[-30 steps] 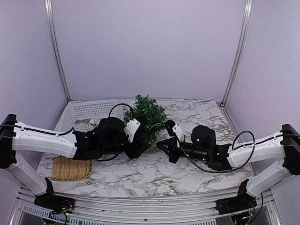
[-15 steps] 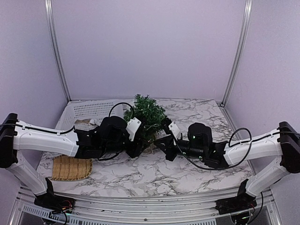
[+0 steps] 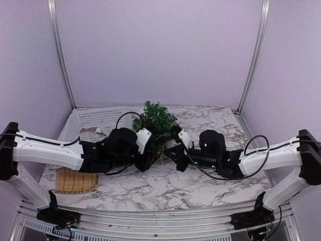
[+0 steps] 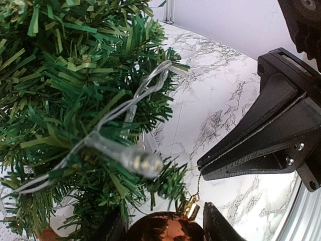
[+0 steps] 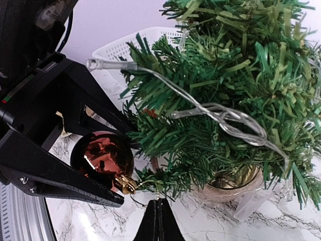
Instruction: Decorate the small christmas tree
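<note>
– Left hand (image 3: 144, 159), what has it got?
– It is grasping a shiny copper bauble (image 5: 103, 155), one finger on each side of it.
– And the right hand (image 5: 158, 217)?
– Clenched, fingers pressed flat together. Their tip meets the thin thread (image 4: 196, 186) rising from the bauble's gold cap (image 4: 189, 206). I cannot tell whether the thread is actually pinched.
– Where is the small christmas tree (image 3: 156, 123)?
– Just beyond both hands, upright in its tan pot (image 5: 228, 185) on the marble desk (image 3: 200, 188). The bauble sits against its lowest needles.
– Anything on the branches?
– A clear light string (image 4: 135, 158) runs through them, with one bulb on the side facing the left hand.
– Further back?
– A white perforated basket (image 3: 95, 118) stands in the far left corner.
</note>
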